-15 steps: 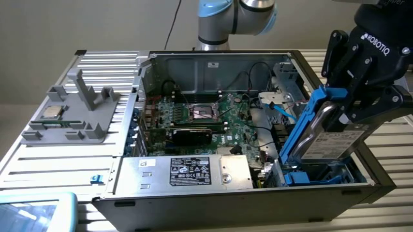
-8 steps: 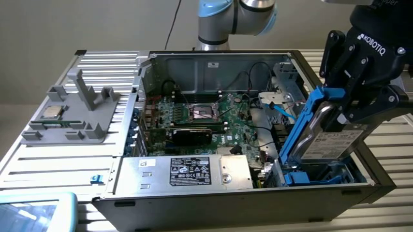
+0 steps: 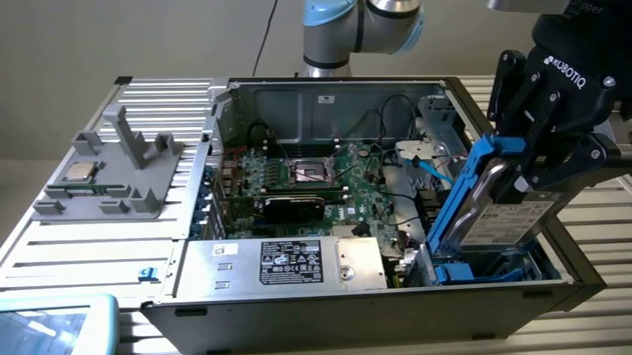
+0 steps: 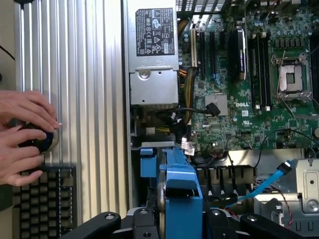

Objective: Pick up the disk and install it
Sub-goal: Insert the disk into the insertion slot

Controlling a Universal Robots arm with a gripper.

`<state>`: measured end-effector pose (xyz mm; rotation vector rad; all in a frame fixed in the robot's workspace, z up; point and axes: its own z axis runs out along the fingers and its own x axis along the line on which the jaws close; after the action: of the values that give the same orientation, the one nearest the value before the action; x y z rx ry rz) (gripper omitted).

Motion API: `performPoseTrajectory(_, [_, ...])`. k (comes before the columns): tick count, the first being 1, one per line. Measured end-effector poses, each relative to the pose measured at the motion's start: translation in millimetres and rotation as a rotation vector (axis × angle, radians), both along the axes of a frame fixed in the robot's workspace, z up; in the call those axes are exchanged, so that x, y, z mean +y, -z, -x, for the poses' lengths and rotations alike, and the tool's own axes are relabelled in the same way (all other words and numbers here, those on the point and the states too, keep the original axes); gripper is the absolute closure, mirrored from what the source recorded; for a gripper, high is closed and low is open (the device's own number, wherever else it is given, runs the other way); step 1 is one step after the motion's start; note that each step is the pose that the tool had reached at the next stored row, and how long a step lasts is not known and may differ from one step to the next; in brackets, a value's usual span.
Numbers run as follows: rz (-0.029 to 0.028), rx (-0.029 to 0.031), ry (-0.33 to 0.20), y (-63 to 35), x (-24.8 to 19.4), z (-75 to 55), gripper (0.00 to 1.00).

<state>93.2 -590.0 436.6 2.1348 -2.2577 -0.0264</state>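
Note:
The disk (image 3: 491,219), a silver-grey drive with a white label and blue rails, hangs steeply tilted at the exterior view's right. Its lower end reaches into the blue drive bay (image 3: 489,268) at the corner of the open computer case (image 3: 345,314). My black gripper (image 3: 530,171) is shut on the disk's upper part, a finger on each side. In the wrist view the disk (image 4: 179,186) shows edge-on between the black fingers (image 4: 107,222), above the bay.
A silver power supply box (image 3: 286,262) with a black label lies beside the bay. The motherboard (image 3: 316,177) and a blue cable (image 3: 434,168) sit inside the case. A grey fixture with a small chip (image 3: 79,171) stands on the ribbed table. A person's hands (image 4: 25,134) rest near a keyboard (image 4: 45,201).

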Motion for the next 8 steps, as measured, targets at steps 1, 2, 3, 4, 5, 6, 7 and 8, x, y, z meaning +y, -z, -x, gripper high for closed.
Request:
performPoseTrajectory(1, [0.0002, 0.0, 0.0, 0.8, 0.0, 0.0, 0.63])
performPoseTrajectory(2, [0.0003, -0.0002, -0.001, 1.7, 0.0, 0.0, 0.63])
performPoseTrajectory(3, [0.0004, -0.0004, -0.001, 2.5, 0.0, 0.0, 0.63])
performPoseTrajectory(4, [0.0004, -0.0004, -0.001, 3.1, 0.0, 0.0, 0.63])
performPoseTrajectory(5, [0.0006, -0.0005, -0.002, 3.6, 0.0, 0.0, 0.63])
performPoseTrajectory(6, [0.0008, -0.0005, -0.002, 4.1, 0.0, 0.0, 0.63])
performPoseTrajectory(7, [0.0008, -0.0006, -0.003, 4.9, 0.0, 0.0, 0.63])
performPoseTrajectory(8, [0.0012, -0.0007, -0.003, 5.7, 0.0, 0.0, 0.63])
